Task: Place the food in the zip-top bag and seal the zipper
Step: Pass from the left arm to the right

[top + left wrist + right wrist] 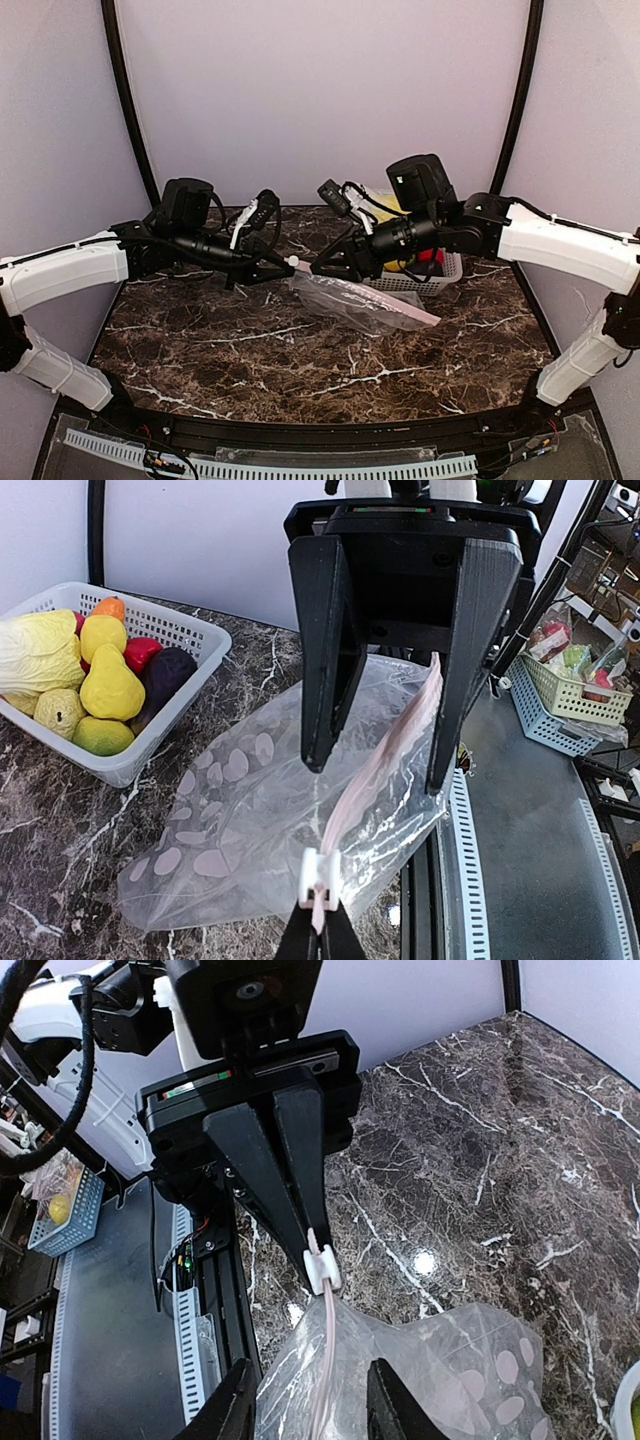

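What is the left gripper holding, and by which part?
The left gripper holds the zip-top bag by its zipper, at the white slider.

Dark brown marble-look table [300, 370] with white veins, carrying a white lattice basket [445, 283] at about 2 o'clock and a clear dotted zip-top bag [370, 305] near centre (touching the basket or just beside it, can't tell), belly on the tabletop, 10 o'clock end raised.

Top view high, looking forward; wrist views close, opposed, sharing bag [230, 810].
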`<state>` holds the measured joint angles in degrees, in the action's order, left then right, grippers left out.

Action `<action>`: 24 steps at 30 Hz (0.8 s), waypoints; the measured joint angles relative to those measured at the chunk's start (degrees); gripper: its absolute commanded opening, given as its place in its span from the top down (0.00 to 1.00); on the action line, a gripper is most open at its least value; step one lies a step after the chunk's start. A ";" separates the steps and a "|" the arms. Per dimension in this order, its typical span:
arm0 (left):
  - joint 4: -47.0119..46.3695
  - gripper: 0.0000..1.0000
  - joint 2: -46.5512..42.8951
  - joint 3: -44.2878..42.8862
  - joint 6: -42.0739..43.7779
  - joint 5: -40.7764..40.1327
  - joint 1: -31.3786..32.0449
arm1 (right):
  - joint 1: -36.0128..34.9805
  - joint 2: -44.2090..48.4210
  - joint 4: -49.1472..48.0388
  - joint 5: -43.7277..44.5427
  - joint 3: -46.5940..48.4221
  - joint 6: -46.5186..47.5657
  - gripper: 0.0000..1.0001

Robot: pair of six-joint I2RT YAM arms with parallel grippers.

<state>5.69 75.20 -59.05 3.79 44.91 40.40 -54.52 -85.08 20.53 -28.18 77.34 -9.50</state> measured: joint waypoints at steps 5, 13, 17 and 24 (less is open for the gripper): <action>-0.09 0.99 0.00 0.33 0.00 0.00 0.00 | -0.02 -0.50 -0.55 0.31 0.00 -0.02 0.66; -0.13 0.99 0.00 0.35 0.00 -0.07 0.00 | -0.04 -2.21 -0.87 1.11 0.00 -0.02 0.74; -0.11 0.97 0.00 0.35 0.00 -0.24 0.00 | -0.07 -2.91 -0.92 1.29 0.00 -0.28 0.93; -1.05 0.52 0.00 0.52 -1.22 -0.55 0.00 | -0.24 -2.47 -3.37 1.68 -1.03 -0.76 1.00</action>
<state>4.64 75.20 -58.52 2.57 44.36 40.40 -54.76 -87.55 17.17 -26.50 76.31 -10.26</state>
